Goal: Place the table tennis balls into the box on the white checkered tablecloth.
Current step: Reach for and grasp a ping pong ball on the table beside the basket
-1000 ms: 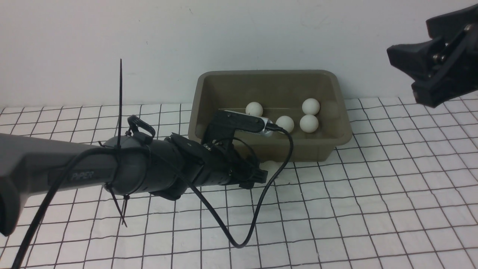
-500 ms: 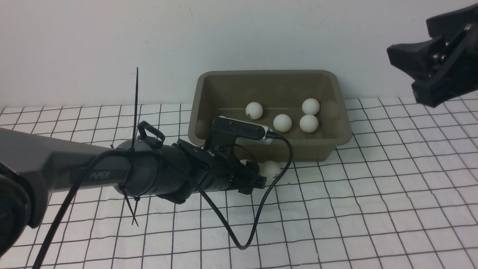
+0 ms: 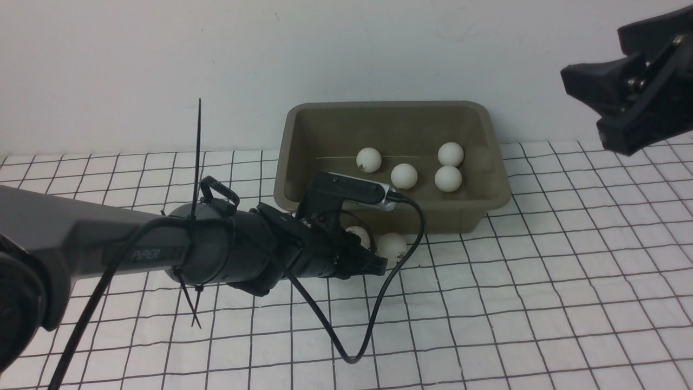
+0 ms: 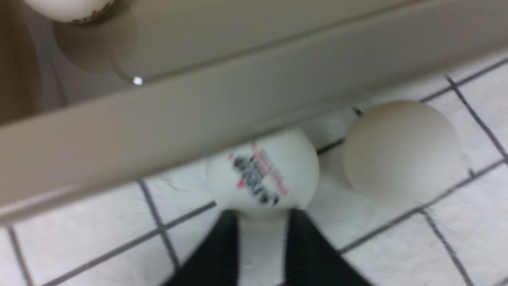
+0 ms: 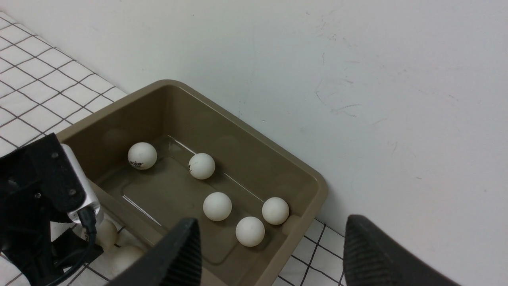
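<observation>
The olive-grey box stands on the white checkered tablecloth against the wall, with several table tennis balls inside, one of them near the middle. Two more balls lie on the cloth against the box's front wall: a logo ball and a plain one. My left gripper sits low beside them, its jaws drawn in to a narrow gap. The logo ball, wider than that gap, rests just past the tips. My right gripper hangs open and empty, high at the right.
A white wall rises directly behind the box. The left arm's black cable loops down onto the cloth in front of the box. A cable tie sticks up from the left arm.
My left arm has shifted right and lower toward the two outside balls, and its jaws have closed in. One ball inside the box has rolled left. The right arm has not moved.
</observation>
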